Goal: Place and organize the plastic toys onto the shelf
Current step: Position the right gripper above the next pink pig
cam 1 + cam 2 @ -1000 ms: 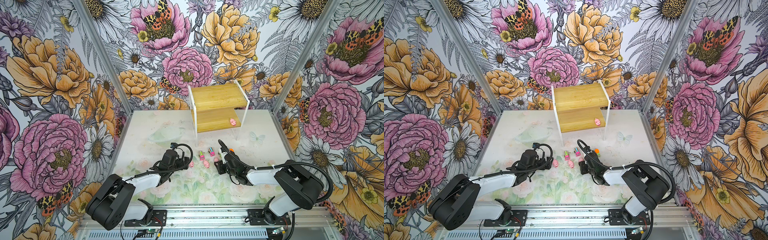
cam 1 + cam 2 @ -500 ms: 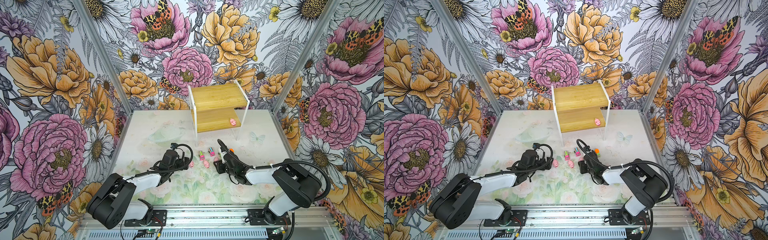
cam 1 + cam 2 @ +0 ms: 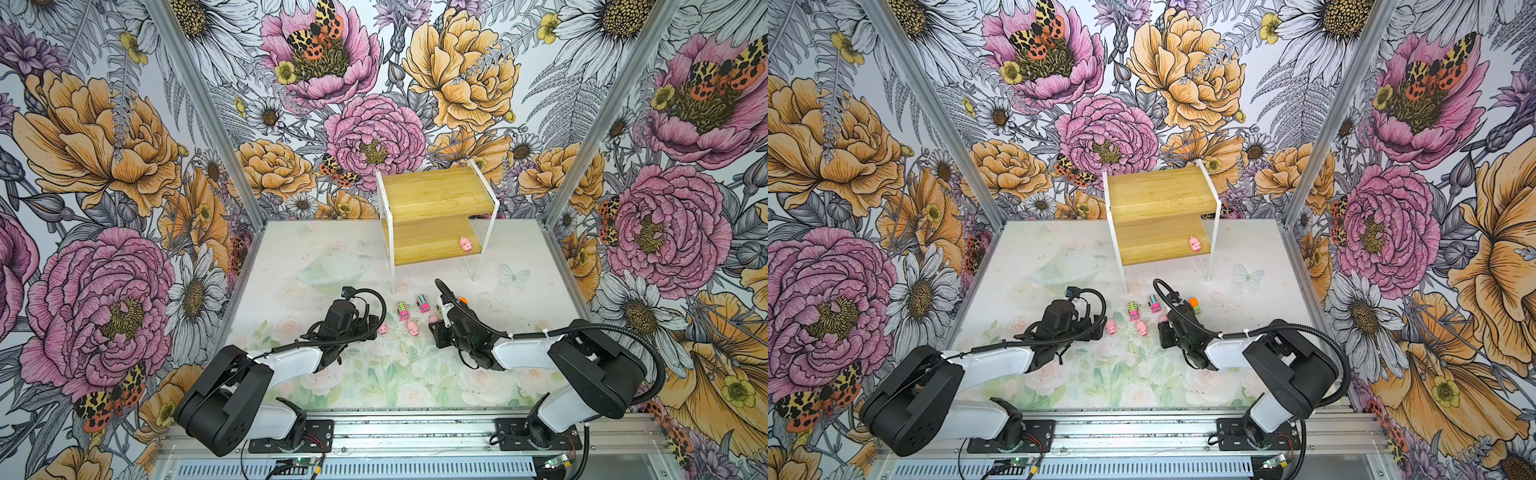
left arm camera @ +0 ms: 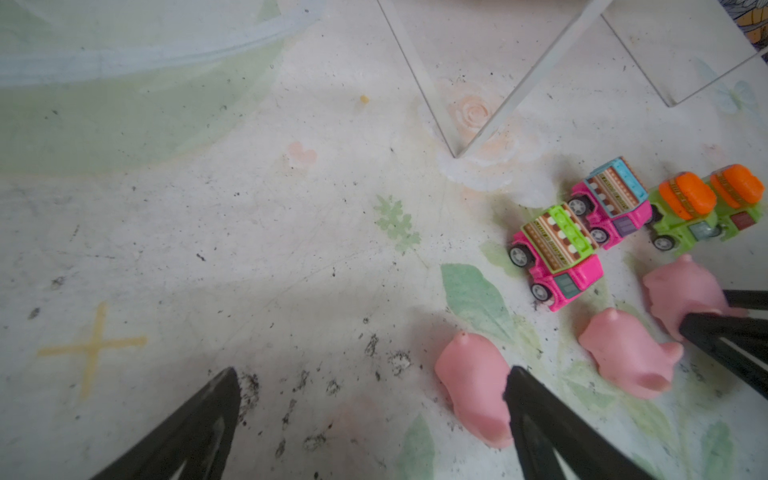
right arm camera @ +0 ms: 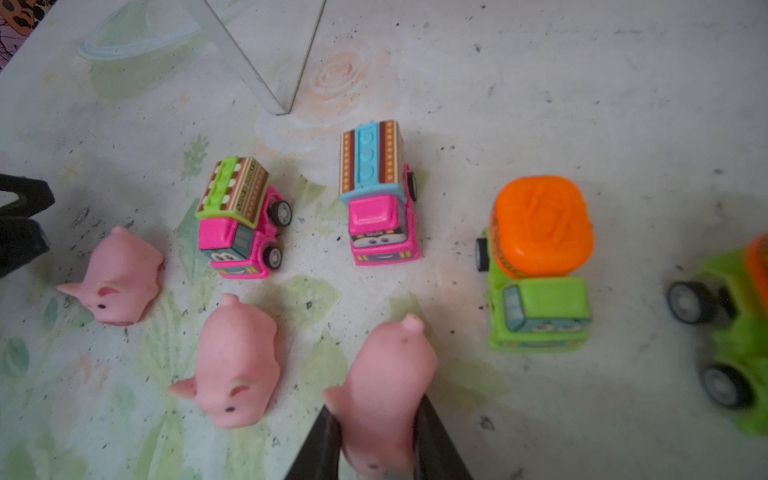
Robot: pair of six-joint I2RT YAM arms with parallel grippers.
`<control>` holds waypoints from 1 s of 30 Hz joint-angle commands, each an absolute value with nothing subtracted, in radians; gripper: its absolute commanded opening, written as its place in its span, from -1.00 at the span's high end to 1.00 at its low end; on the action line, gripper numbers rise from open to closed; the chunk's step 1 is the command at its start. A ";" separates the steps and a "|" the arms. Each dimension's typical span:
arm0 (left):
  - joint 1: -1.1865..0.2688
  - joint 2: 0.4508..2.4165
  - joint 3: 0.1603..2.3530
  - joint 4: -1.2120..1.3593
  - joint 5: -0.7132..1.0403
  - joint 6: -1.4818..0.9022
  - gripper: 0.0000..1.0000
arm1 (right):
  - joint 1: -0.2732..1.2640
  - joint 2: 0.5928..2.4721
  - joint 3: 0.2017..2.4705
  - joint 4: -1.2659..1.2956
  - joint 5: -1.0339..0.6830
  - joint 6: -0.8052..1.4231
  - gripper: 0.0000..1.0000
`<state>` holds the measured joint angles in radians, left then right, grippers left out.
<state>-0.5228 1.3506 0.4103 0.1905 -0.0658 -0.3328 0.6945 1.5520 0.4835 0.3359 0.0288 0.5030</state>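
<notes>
The right hand (image 5: pixel 376 409) is closed on a pink pig (image 5: pixel 386 365) at frame centre in both top views, evidently for transfer to the shelf (image 3: pixel 432 249), upper centre, where one pig (image 3: pixel 466 244) is lodged. The left hand (image 4: pixel 372 374) is open and empty beside the toys (image 3: pixel 423 303) on the table (image 3: pixel 291 266).

Right wrist view: the second green truck (image 5: pixel 735 332) is blurred and cut by the frame edge, which also cuts the gripped pig (image 5: pixel 382 374) at its snout; in the top left view the right arm (image 3: pixel 519 353) hides most of both green trucks (image 3: pixel 1195 305).
</notes>
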 commanded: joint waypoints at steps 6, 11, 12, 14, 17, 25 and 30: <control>-0.531 1.364 0.422 0.196 -0.072 -0.319 -0.98 | 0.668 1.479 0.496 0.279 -0.061 0.444 0.45; -0.533 1.362 0.422 0.195 -0.074 -0.320 -0.98 | 0.642 1.439 0.503 0.235 -0.117 0.421 0.45; -0.532 1.362 0.422 0.195 -0.074 -0.321 -0.98 | 0.636 1.435 0.503 0.227 -0.133 0.416 0.45; -0.533 1.362 0.422 0.194 -0.074 -0.321 -0.98 | 0.626 1.430 0.506 0.200 -0.155 0.403 0.46; -0.532 1.362 0.422 0.195 -0.072 -0.320 -0.98 | 0.617 1.436 0.502 0.183 -0.177 0.397 0.45; -0.532 1.362 0.420 0.194 -0.069 -0.319 -0.97 | 0.617 1.431 0.467 0.181 -0.096 0.422 0.35; -0.533 1.362 0.420 0.195 -0.069 -0.319 -0.98 | 0.617 1.402 0.456 0.129 0.006 0.447 0.18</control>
